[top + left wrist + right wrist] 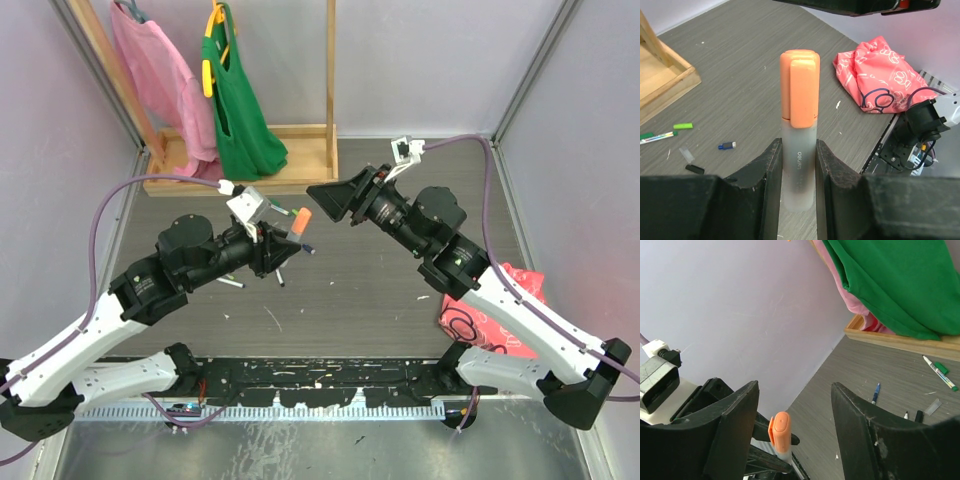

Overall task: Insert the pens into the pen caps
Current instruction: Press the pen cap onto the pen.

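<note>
My left gripper (799, 150) is shut on the frosted grey barrel of an orange pen (799, 170), held upright with its orange cap (800, 90) on the end. In the top view the left gripper (287, 243) holds the capped pen (302, 224) above the table's middle. My right gripper (335, 200) is open and empty, just right of and above the cap; in its own view the right gripper (795, 386) has the orange cap (780, 432) low between its spread jaws, not touching. On the table lie a green-and-white pen (657, 136), a green cap (683, 126), a blue cap (727, 145) and a black cap (695, 169).
A wooden rack base (300, 150) with pink and green cloths hanging stands at the back. A pink bag (495, 310) lies at the right near edge. A blue pen (875, 392) and a clear scrap (686, 154) lie on the grey table.
</note>
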Robot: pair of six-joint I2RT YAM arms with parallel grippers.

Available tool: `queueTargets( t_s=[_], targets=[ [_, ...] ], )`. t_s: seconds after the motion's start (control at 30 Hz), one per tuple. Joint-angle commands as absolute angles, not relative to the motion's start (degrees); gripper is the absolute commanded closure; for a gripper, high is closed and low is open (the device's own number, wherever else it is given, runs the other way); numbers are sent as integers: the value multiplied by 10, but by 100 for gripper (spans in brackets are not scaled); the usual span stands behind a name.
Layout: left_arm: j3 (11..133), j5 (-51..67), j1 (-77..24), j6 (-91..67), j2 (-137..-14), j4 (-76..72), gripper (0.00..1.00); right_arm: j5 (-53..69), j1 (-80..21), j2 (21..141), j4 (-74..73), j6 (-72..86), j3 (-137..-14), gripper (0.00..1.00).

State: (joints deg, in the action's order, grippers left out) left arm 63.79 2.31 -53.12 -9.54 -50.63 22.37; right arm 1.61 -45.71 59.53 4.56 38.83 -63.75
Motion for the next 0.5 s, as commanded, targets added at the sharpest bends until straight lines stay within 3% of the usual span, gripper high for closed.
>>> queueTargets(
  t_s=[0.0,0.47],
  targets=[
    [660,3,-529,-91,-500,215,100,12,-465,594,70,411,-651,36],
    [655,0,-529,-95,-507,208,100,-28,-504,614,72,421,-636,50]
  ],
)
